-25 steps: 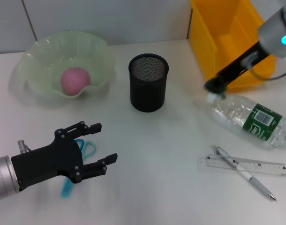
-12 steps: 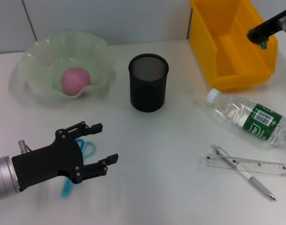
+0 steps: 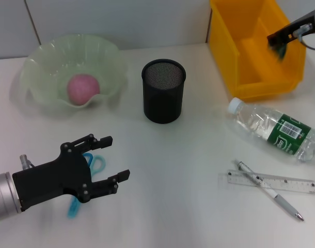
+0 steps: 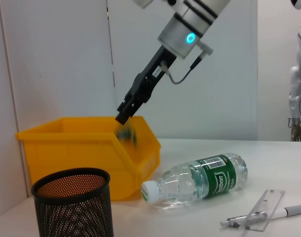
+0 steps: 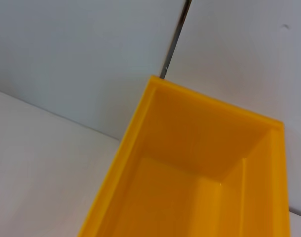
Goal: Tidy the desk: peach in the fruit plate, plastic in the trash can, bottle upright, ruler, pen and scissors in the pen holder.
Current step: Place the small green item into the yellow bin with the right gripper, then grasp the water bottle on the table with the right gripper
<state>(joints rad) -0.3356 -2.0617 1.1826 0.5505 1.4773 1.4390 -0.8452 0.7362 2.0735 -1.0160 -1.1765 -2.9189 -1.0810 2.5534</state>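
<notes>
The pink peach [image 3: 83, 88] lies in the pale green fruit plate [image 3: 41, 67]. My right gripper [image 3: 275, 39] hangs over the yellow trash can [image 3: 250, 46]. A blurred green bit of plastic [image 3: 280, 51] is just under it, above the bin's inside. From the left wrist view that gripper [image 4: 123, 116] and the plastic [image 4: 127, 134] are at the bin's [image 4: 86, 148] rim. The bottle [image 3: 273, 129] lies on its side. The pen [image 3: 271, 192] crosses the clear ruler [image 3: 281, 183]. My left gripper [image 3: 117, 157] is open over the blue-handled scissors [image 3: 97, 163]. The black mesh pen holder [image 3: 163, 91] stands mid-desk.
The right wrist view shows only the trash can's [image 5: 190, 187] bare yellow inside, the grey wall behind it and some white table. In the left wrist view the pen holder [image 4: 71, 207] is close, with the bottle [image 4: 200, 177], ruler [image 4: 265, 209] and pen [image 4: 288, 212] beyond it.
My right gripper has swung from beside the bottle's cap up to above the yellow bin, then edged slightly left. The left arm has stayed still.
</notes>
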